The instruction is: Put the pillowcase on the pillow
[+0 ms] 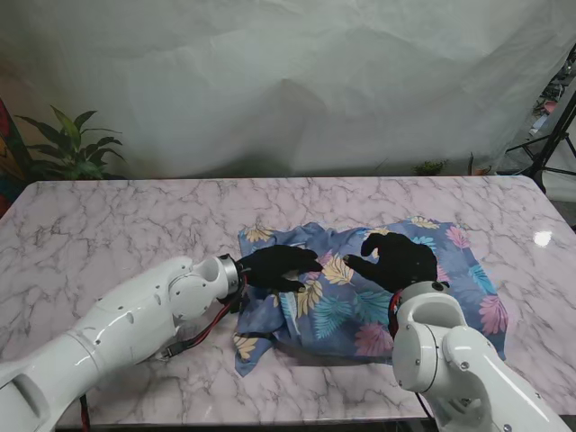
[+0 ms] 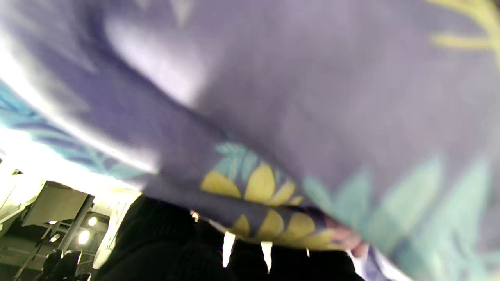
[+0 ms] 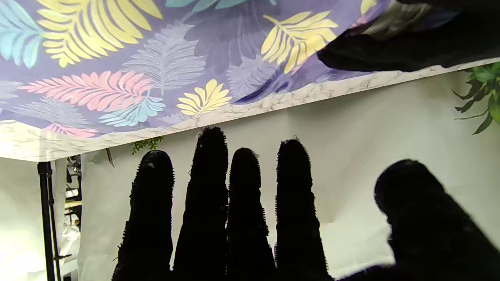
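A soft, rumpled pillowcase [image 1: 378, 288] is lying near the middle of the marble-patterned table [image 1: 108, 225], a little toward the robot's right. Its cloth is a dusky blue-purple printed with feathery leaves in yellow, pink and teal, and it is bunching into loose folds along its left edge. Whether a pillow is sitting inside it I cannot tell.

The left hand [image 1: 279, 267], sheathed in a black knitted glove, is reaching in from a glossy white arm and resting on the fabric's left portion. In the left wrist view the cloth [image 2: 273, 117] is filling nearly everything, blurred and draped right over the dark fingers [image 2: 164, 238], so whether they are pinching it I cannot tell.

The right hand [image 1: 400, 261] is hovering over the centre of the pillowcase, palm down. In the right wrist view its 4 fuzzy black fingers [image 3: 207, 187] and thumb are standing straight and spread, holding nothing, with the leafy print [image 3: 117, 70] and the table's pale veined edge [image 3: 273, 103] beyond them.
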Available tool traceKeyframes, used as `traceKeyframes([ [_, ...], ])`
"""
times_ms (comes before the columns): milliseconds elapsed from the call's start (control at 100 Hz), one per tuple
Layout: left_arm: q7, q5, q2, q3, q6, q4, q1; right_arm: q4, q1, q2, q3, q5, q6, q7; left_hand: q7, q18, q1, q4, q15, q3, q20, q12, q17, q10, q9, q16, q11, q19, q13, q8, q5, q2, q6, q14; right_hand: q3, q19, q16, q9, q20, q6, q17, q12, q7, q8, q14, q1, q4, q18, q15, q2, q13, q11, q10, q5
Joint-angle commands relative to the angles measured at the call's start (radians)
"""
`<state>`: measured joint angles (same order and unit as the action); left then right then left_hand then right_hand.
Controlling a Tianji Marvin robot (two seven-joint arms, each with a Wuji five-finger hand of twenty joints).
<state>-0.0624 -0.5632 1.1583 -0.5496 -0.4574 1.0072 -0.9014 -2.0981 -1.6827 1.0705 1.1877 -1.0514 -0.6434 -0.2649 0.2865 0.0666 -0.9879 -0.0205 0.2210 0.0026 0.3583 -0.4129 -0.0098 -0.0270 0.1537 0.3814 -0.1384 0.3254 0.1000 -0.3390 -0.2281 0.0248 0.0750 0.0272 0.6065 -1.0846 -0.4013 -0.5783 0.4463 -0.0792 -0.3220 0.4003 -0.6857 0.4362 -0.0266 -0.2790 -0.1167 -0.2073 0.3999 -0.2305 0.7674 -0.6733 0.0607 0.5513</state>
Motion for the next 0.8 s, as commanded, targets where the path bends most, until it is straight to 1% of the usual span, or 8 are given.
traceKeyframes([
  [0,-0.001,0.000,-0.021,-0.050,0.036,0.029,-0.033,0.014,-0.003,-0.004,0.005,0.015,-0.017,-0.007,0.051,-0.019,-0.008,0.012,0.034,0.005,0.018,0.020,-0.009,0.007,0.014,-0.004,-0.019,0.042,0.002,-0.029,-0.051,0.026,0.000,0.023,-0.025,0.017,0.012,0.031,-0.015,0.019,0.032,-0.010,0.011,-0.017,-0.016,0.030,0.023,-0.018,-0.032,0.035,-0.037,0.022,0.001,-0.044],
  [50,0.029,-0.008,-0.018,-0.095,0.050,0.053,-0.063,0.025,-0.004,-0.005,0.016,0.031,0.005,-0.005,0.069,-0.021,-0.013,0.013,0.042,0.009,0.016,0.019,-0.008,0.009,0.021,-0.003,-0.036,0.053,0.006,-0.035,-0.068,0.023,-0.005,0.023,-0.042,0.028,0.020,0.042,-0.019,0.018,0.046,-0.017,0.021,-0.019,-0.015,0.031,0.025,-0.017,-0.043,0.044,-0.056,0.032,-0.003,-0.052],
  [220,0.223,-0.026,0.011,-0.243,0.092,0.157,-0.174,0.102,0.003,-0.004,0.032,0.056,0.126,0.025,0.103,-0.021,-0.018,0.014,0.056,0.022,0.007,0.033,-0.013,0.015,0.028,-0.003,-0.063,0.083,0.008,-0.041,-0.062,0.019,-0.008,0.020,-0.096,0.076,0.060,0.086,-0.047,0.009,0.109,-0.046,0.054,-0.028,-0.004,0.033,0.031,-0.011,-0.096,0.067,-0.133,0.076,-0.030,-0.085],
  [350,0.280,-0.067,0.008,-0.327,0.127,0.277,-0.251,0.186,0.034,-0.004,0.021,0.066,0.213,0.064,0.094,-0.022,0.000,0.012,0.042,0.017,-0.011,0.045,-0.015,0.022,0.022,-0.012,-0.047,0.064,0.002,-0.031,-0.039,0.014,-0.012,0.018,-0.127,0.148,0.126,0.161,-0.113,0.005,0.182,-0.083,0.111,-0.060,0.024,0.054,0.032,0.057,-0.158,0.094,-0.232,0.117,-0.063,-0.155],
  [450,0.275,-0.114,-0.007,-0.379,0.177,0.365,-0.305,0.258,0.063,-0.002,0.012,0.073,0.293,0.108,0.062,-0.029,0.019,0.008,0.016,0.005,-0.025,0.053,-0.018,0.015,0.012,-0.029,-0.025,0.040,-0.005,-0.014,-0.019,0.019,-0.002,0.026,-0.174,0.200,0.186,0.228,-0.189,-0.008,0.253,-0.105,0.151,-0.098,0.062,0.068,0.033,0.117,-0.185,0.129,-0.327,0.139,-0.098,-0.218],
  [550,0.246,-0.134,-0.019,-0.421,0.233,0.430,-0.355,0.312,0.086,-0.004,0.009,0.103,0.366,0.119,0.022,-0.036,0.033,0.007,-0.024,-0.009,-0.037,0.059,-0.021,0.003,-0.003,-0.046,0.014,-0.002,-0.013,-0.001,-0.010,0.028,0.007,0.035,-0.241,0.260,0.221,0.302,-0.245,-0.033,0.318,-0.124,0.190,-0.142,0.107,0.081,0.034,0.165,-0.208,0.186,-0.419,0.172,-0.139,-0.302],
  [640,0.227,-0.145,-0.026,-0.451,0.285,0.464,-0.394,0.361,0.107,-0.001,-0.002,0.152,0.407,0.138,-0.003,-0.044,0.039,0.006,-0.043,-0.012,-0.035,0.052,-0.023,-0.007,-0.012,-0.048,0.033,-0.023,-0.019,0.002,-0.017,0.029,0.013,0.043,-0.274,0.293,0.236,0.337,-0.271,-0.044,0.349,-0.137,0.212,-0.165,0.126,0.083,0.037,0.185,-0.234,0.208,-0.459,0.197,-0.160,-0.346],
  [790,0.183,-0.143,-0.036,-0.496,0.339,0.490,-0.441,0.431,0.147,-0.002,-0.038,0.180,0.441,0.143,-0.045,-0.054,0.048,0.004,-0.066,-0.017,-0.028,0.046,-0.027,-0.020,-0.022,-0.048,0.058,-0.056,-0.026,0.002,-0.038,0.029,0.019,0.053,-0.294,0.308,0.244,0.362,-0.284,-0.046,0.360,-0.141,0.228,-0.178,0.138,0.081,0.040,0.174,-0.248,0.216,-0.484,0.208,-0.171,-0.386],
])
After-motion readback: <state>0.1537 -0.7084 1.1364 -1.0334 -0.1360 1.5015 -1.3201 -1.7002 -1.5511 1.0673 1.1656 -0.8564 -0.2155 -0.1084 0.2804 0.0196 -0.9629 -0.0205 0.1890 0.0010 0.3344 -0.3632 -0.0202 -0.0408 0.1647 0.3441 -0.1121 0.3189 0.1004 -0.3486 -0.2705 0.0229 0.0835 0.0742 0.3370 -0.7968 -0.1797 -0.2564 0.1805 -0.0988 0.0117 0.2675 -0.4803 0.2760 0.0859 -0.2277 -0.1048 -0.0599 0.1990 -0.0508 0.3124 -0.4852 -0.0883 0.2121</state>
